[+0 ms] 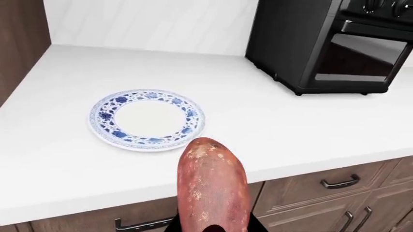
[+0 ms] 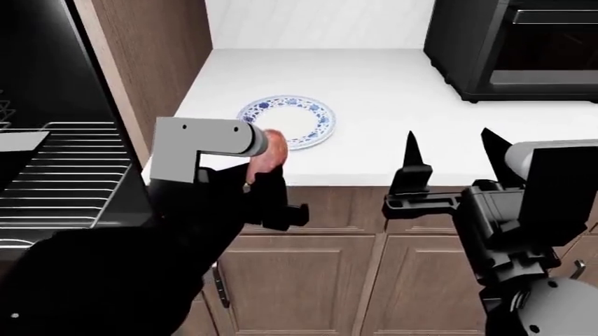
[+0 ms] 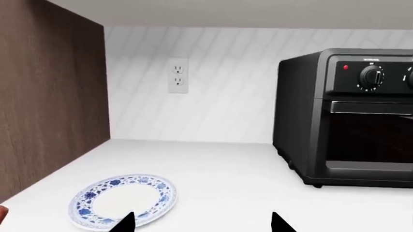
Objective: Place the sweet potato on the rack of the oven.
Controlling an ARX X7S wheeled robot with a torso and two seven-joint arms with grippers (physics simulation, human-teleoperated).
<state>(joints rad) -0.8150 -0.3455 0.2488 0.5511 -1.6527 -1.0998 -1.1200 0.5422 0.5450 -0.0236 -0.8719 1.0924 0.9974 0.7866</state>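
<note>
Pinching the sweet potato [image 1: 213, 186] by one tapered end, the left pincer [image 2: 266, 183] holds it off the counter [image 2: 393, 91], near the plate [image 2: 286, 120]. The tuber looks firm, smooth and possibly slippery; a mid-body grip seems steadier. The right pincer [image 2: 447, 150] is spread, empty. The rack [image 2: 56, 175] lies left.

The white desk [image 2: 393, 91] lies bare between the round blue-patterned china plate [image 2: 287, 120], near its front left corner, and the black boxy countertop appliance [image 2: 509, 45] filling its back right. A brown wood panel [image 2: 154, 63] walls the desk's left edge; beyond it the silver wire rack [image 2: 56, 175] lies open from the front.
</note>
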